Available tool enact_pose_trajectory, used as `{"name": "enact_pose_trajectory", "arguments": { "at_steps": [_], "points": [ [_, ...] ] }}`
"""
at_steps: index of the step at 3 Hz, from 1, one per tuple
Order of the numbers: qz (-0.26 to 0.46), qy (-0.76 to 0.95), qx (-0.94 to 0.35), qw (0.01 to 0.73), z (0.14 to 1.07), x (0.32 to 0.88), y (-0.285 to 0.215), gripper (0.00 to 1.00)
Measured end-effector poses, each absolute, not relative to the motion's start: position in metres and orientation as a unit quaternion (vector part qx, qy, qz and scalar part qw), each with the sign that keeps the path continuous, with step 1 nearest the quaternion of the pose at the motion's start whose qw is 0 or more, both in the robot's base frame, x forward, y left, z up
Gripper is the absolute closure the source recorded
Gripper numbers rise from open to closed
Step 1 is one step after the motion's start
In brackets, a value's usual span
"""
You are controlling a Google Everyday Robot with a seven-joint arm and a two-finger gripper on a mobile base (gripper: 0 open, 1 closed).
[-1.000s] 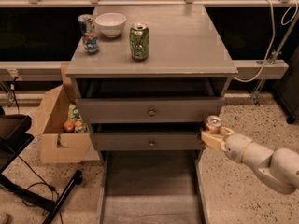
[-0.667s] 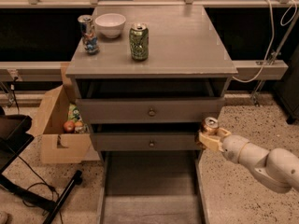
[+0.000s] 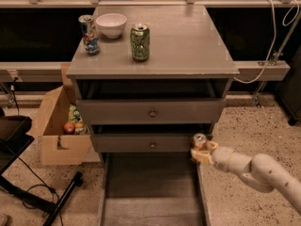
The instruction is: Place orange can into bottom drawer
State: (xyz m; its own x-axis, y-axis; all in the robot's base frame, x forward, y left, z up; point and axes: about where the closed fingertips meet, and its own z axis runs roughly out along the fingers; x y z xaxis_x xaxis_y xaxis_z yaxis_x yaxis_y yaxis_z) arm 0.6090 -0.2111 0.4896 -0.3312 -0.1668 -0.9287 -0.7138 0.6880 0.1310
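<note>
My gripper [image 3: 201,150] reaches in from the lower right on a pale arm and is shut on the orange can [image 3: 200,141], held upright with its silver top showing. The can is at the right edge of the open bottom drawer [image 3: 150,192], just above its right side wall and next to the right end of the middle drawer front. The bottom drawer is pulled far out toward me; its flat grey floor shows nothing in it.
On the cabinet top [image 3: 188,46] stand a green can [image 3: 140,42], a blue-and-silver can [image 3: 88,34] and a white bowl [image 3: 111,24]. The two upper drawers [image 3: 151,112] are slightly open. A cardboard box [image 3: 59,126] with items sits at the left, with cables and a black stand nearby.
My gripper with the orange can has moved a little to the left, closer to the cabinet and over the drawer's right edge.
</note>
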Motion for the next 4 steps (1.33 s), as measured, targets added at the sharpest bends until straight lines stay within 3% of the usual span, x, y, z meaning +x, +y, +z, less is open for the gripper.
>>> {"name": "enact_pose_trajectory", "arguments": {
  "at_steps": [3,4],
  "points": [
    [0.364,0.7,-0.439,0.429,0.297,0.59,-0.161,1.0],
    [0.372,0.698,-0.439,0.426,0.293,0.59,-0.158,1.0]
  ]
}}
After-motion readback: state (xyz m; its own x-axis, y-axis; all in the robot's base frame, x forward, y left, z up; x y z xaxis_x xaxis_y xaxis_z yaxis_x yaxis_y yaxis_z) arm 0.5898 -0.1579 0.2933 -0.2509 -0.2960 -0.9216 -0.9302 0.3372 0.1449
